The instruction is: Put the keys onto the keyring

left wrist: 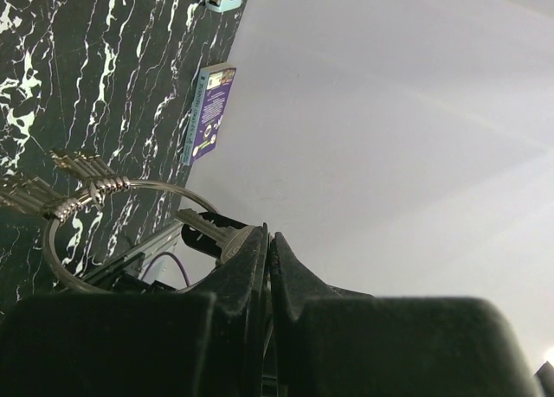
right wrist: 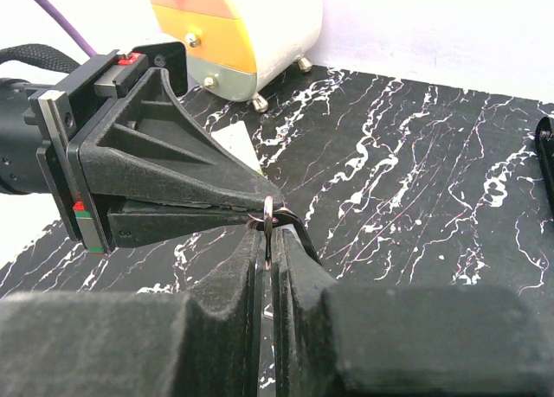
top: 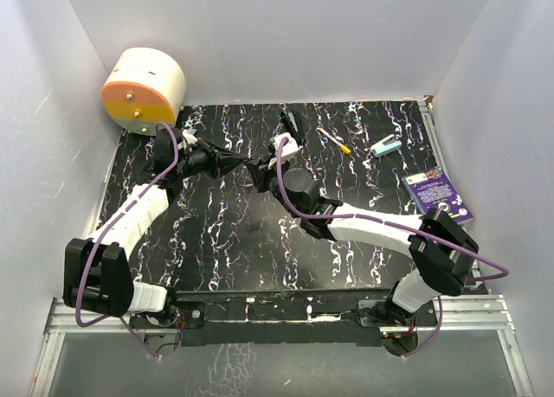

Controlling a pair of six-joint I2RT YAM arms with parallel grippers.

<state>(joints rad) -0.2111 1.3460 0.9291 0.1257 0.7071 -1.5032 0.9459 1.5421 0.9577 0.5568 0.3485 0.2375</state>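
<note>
As the claws meet near the far edge's middle, left gripper (left wrist: 267, 238) is pinched shut on the stiff, thin keyring (left wrist: 156, 184), light slippery keys (left wrist: 82, 189) strung opposite, while right gripper (right wrist: 267, 241) apparently clamps the keyring too.

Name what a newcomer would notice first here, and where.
The left gripper and right gripper meet tip to tip over the middle of the marbled table. Between them is a wire keyring with silvery keys bunched on it. An orange-and-cream drum stands at the far left corner.
</note>
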